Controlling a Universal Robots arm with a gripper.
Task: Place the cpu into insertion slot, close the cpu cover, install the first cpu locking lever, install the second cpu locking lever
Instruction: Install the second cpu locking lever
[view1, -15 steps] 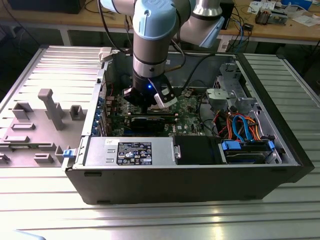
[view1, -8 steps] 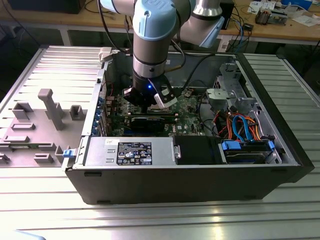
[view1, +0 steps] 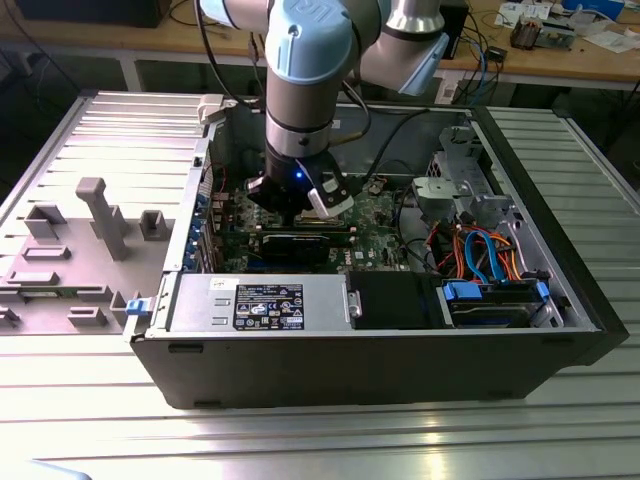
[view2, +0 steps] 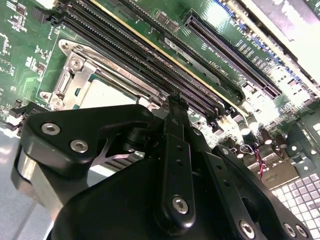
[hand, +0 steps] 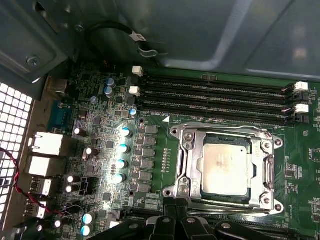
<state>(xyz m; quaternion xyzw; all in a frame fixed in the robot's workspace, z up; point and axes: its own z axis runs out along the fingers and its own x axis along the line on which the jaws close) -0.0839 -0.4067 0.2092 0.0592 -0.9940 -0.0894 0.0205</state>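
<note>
Inside the open black computer case (view1: 400, 340), lowered over the green circuit board (view1: 375, 215): the black gripper (view1: 300, 210) on the grey and pale-blue arm (view1: 300, 90). The pincer is shut, and nothing is held; in both wrist views its dark linkage, close above the board. In the first wrist view, seated in the small square insertion slot with silvery metal rim (hand: 176, 172): the flat square cpu with silvery-grey metal top (hand: 224, 169). Lying flat around it, framing it through its window: the thin silvery metal cpu cover (hand: 263, 171). Just beside the socket, running parallel: the long narrow black memory slots (hand: 215, 97). In the second wrist view, the same socket (view2: 67, 82) partly hidden behind the gripper's black body (view2: 150, 170), the chip's pale top (view2: 102, 95) just showing. In the exterior view, outside the case on the ribbed metal table (view1: 320, 440), at the exterior view's left: a grey moulded fixture tray (view1: 70, 260).
</note>
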